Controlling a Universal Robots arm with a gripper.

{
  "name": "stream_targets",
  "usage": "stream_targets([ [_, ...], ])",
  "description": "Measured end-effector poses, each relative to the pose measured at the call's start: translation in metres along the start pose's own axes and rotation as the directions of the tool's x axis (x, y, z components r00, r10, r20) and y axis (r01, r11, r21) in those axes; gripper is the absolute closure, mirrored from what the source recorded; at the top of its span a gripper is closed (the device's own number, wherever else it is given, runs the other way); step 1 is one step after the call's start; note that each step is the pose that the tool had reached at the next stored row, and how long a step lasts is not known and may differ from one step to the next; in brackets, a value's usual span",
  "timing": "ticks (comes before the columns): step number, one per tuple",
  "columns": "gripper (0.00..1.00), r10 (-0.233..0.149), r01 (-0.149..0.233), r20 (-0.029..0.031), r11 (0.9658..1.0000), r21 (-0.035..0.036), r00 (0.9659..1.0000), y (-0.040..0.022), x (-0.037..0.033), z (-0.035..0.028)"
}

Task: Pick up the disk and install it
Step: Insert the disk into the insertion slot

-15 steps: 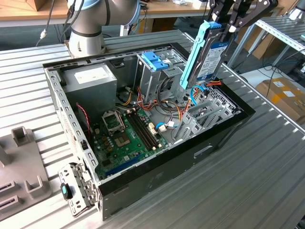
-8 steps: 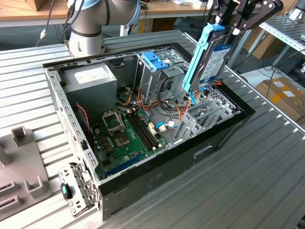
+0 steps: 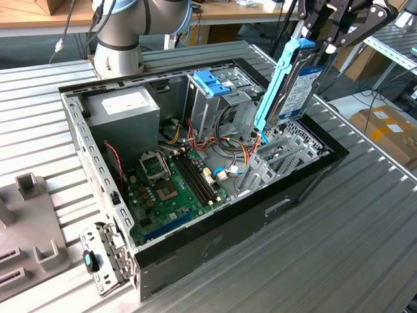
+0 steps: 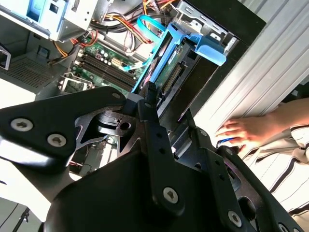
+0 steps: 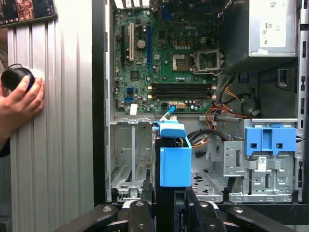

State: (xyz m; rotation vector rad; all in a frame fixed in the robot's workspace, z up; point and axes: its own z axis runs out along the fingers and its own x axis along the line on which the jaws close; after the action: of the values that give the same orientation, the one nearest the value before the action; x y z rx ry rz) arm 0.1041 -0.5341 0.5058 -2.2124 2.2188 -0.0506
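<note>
The ribbed metal table (image 3: 365, 215) carries everything. On it lies the computer case (image 3: 215, 251), black outside, side panel off, inside facing up. The arm's base (image 3: 120, 42) stands on the table at the far side of the case, toward the exterior view's left.

Inside the case: a grey power-supply box (image 3: 124, 111) w/ white label sits in the far corner at the exterior view's left. The green motherboard (image 3: 169, 192) lies just beside it, nearer to the camera. The metal drive cage (image 3: 215, 107), w/ a blue latch (image 3: 210, 81) on top, stands approx. mid-way along the far side. A metal bay (image 5: 130, 159) is at the end toward the exterior view's right.

The disk (image 3: 296, 91) hangs in the air over that right end of the case, on edge and tilted, w/ one blue rail along its long side. Its lower end is down close to the bay; touching or not, I cannot tell. In the first wrist view the disk (image 5: 175, 164) shows edge-on, just beside the bay.

The gripper (image 3: 322, 45) has the disk by its upper end. Its black fingers (image 4: 153, 125) are drawn narrow, clamped on the disk.

A person's hand (image 5: 19, 104) rests on the table beside the case, against a small black round object (image 5: 13, 77).
</note>
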Motion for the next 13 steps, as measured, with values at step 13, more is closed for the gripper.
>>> stream_targets([
  [13,0.65,0.000,0.000,0.0000,1.0000,0.0000,1.0000,-0.0003,0.0294,0.0033],
])
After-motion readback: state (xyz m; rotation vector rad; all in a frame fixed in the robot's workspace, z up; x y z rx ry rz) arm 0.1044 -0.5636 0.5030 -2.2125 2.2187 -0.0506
